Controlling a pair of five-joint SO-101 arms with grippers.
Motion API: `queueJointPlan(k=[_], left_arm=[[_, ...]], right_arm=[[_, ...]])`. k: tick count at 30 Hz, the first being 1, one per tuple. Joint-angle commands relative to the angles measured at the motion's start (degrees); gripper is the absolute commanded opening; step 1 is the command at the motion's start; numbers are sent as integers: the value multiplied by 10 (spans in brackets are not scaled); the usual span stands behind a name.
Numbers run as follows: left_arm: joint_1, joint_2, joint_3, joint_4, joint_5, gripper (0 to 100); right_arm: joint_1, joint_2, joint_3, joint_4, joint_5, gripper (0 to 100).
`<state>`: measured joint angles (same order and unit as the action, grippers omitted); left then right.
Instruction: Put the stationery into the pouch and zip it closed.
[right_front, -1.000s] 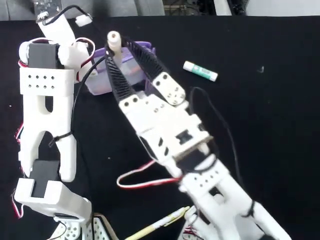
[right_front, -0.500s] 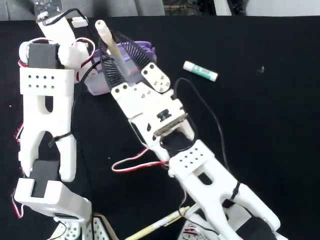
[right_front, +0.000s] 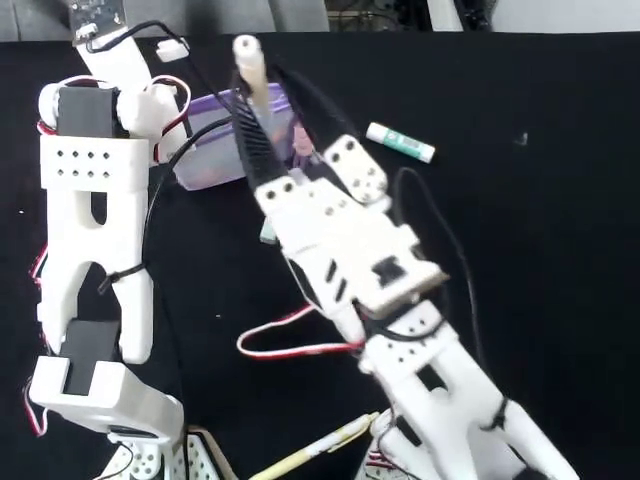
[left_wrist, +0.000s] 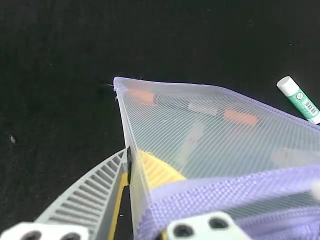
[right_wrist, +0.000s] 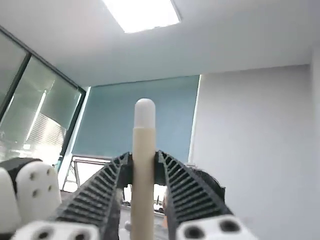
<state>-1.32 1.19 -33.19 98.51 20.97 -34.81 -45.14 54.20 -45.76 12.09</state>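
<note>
1. Since half a second ago, the right gripper (right_front: 262, 115) has swung its pen (right_front: 248, 62) toward one glue stick's side, uncovering more of the pouch (right_front: 215, 150).
2. Count: one purple mesh pouch, one cream pen, two glue sticks (right_front: 400, 142), one yellow pencil (right_front: 310, 455). Two orange pieces show through the mesh.
3. Right gripper: clenched on the pen, cap upward, over the pouch.
4. Left gripper (left_wrist: 135, 175): clamped on the pouch's edge.
5. The glue sticks lie near the pouch, not touching; the pencil lies at the near edge. Open worktop (right_front: 540, 250) lies beyond the glue sticks.
</note>
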Motion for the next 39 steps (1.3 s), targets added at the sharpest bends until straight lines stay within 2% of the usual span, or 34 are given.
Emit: queueJointPlan(k=[1,7,10,17,21,27,32,39], left_arm=[[7,-15,-7,6,4,30],[7,-32,-7,9,5,30],[8,-59,-2,8,5,30],[8,-98,-1,10,5,30],[10,-96,0,11,6,30],[52,-101,29,6,6,30],[51,-101,28,6,6,30],[51,-102,28,7,6,30]], right_arm=[[17,-60,9,-13,-43,11],[45,-65,11,-20,-93,11],[62,-61,20,-69,-107,11],[62,-60,29,-77,-151,11],[64,-60,29,-77,-153,11],[64,-10,7,-84,-153,11],[65,43,0,-150,-150,11],[78,91,-19,-159,-149,11]])
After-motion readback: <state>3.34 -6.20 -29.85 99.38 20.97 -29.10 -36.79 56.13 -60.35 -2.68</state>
